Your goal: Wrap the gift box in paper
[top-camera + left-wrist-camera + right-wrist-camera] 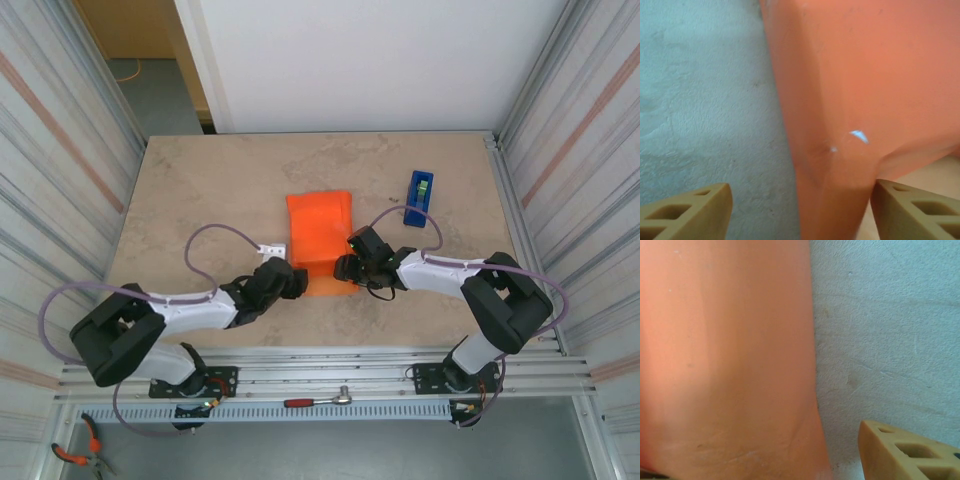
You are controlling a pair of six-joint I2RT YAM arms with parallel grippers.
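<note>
Overhead view of my two-arm rig. One bright orange thin paper sheet [320,232] lies at the middle of the beige stone-look table [200,190], humped as if draped over the small gift box (hidden beneath, I judge). My left gripper [801,195] stands wide, its tan fingers straddling the sheet's near left corner, likely to pinch and fold it. My right gripper [346,267] sits at the sheet's near right edge; one finger [910,450] shows beside the paper, and the jaws are partly open. One narrow blue tape dispenser [420,197] waits far right, well apart, presumably for sealing. Count: one sheet, one dispenser, two grippers.
</note>
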